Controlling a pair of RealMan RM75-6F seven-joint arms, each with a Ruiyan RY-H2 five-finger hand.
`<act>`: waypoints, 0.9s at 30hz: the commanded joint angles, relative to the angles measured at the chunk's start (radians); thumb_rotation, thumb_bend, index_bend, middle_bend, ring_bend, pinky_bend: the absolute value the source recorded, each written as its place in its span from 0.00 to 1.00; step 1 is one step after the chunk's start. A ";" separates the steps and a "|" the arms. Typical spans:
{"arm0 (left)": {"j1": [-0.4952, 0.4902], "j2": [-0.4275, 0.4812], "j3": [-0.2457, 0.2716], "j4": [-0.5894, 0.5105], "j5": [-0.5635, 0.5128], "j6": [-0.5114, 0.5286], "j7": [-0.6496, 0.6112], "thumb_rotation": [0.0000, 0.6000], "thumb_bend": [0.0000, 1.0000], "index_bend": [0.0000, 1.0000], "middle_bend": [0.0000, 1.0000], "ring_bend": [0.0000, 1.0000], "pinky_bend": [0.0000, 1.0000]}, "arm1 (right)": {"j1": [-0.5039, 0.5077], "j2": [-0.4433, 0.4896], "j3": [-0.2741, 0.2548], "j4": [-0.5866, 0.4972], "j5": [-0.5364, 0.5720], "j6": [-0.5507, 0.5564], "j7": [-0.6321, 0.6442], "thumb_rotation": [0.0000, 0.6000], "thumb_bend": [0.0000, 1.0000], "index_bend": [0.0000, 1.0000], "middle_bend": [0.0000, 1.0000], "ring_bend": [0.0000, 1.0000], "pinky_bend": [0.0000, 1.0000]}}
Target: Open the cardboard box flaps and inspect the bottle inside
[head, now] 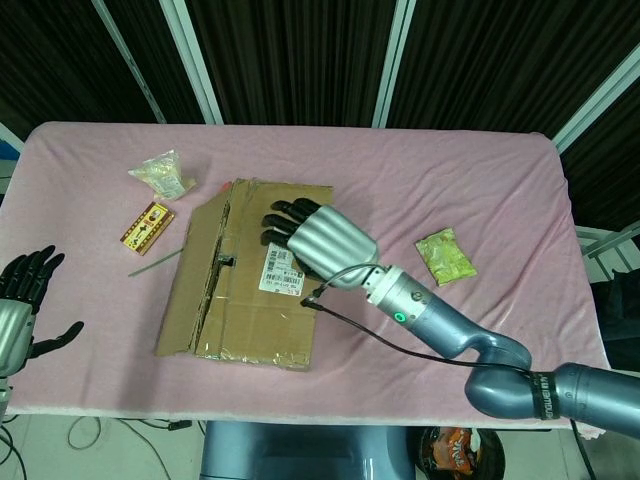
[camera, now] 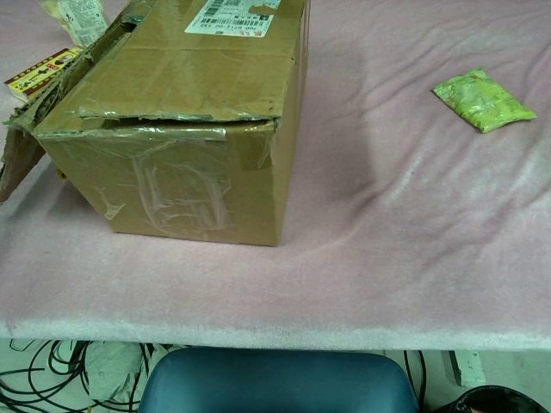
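Observation:
The cardboard box (head: 250, 275) lies on the pink table, its top flaps down; the left flap (head: 195, 270) is slightly ajar. In the chest view the box (camera: 181, 129) fills the upper left and its white label (camera: 234, 15) shows. My right hand (head: 315, 240) hovers over the box top near the label, fingers (head: 278, 215) spread and holding nothing; the chest view does not show it, so contact with the box is unclear. At the table's left front edge my left hand (head: 20, 300) is open, fingers apart. The bottle is hidden inside the box.
A green packet (head: 445, 257) (camera: 482, 99) lies right of the box. Left of it are a clear snack bag (head: 163, 173), a small yellow-red carton (head: 147, 227) and a thin stick (head: 152, 263). A blue chair (camera: 275, 383) stands below the table's front edge.

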 commanded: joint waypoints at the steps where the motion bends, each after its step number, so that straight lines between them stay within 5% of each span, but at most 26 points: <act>1: -0.001 -0.001 0.001 0.006 0.003 -0.007 -0.003 1.00 0.15 0.00 0.03 0.01 0.05 | 0.071 -0.064 -0.011 0.033 0.021 -0.045 -0.035 1.00 1.00 0.34 0.27 0.18 0.27; 12: -0.002 -0.002 -0.009 0.019 -0.004 -0.027 -0.037 1.00 0.15 0.00 0.03 0.01 0.05 | 0.225 -0.238 -0.075 0.156 0.072 -0.094 -0.151 1.00 1.00 0.44 0.28 0.18 0.27; 27: -0.001 -0.003 -0.020 0.027 -0.009 -0.042 -0.068 1.00 0.15 0.00 0.03 0.01 0.05 | 0.308 -0.368 -0.137 0.270 0.142 -0.078 -0.246 1.00 1.00 0.45 0.28 0.18 0.27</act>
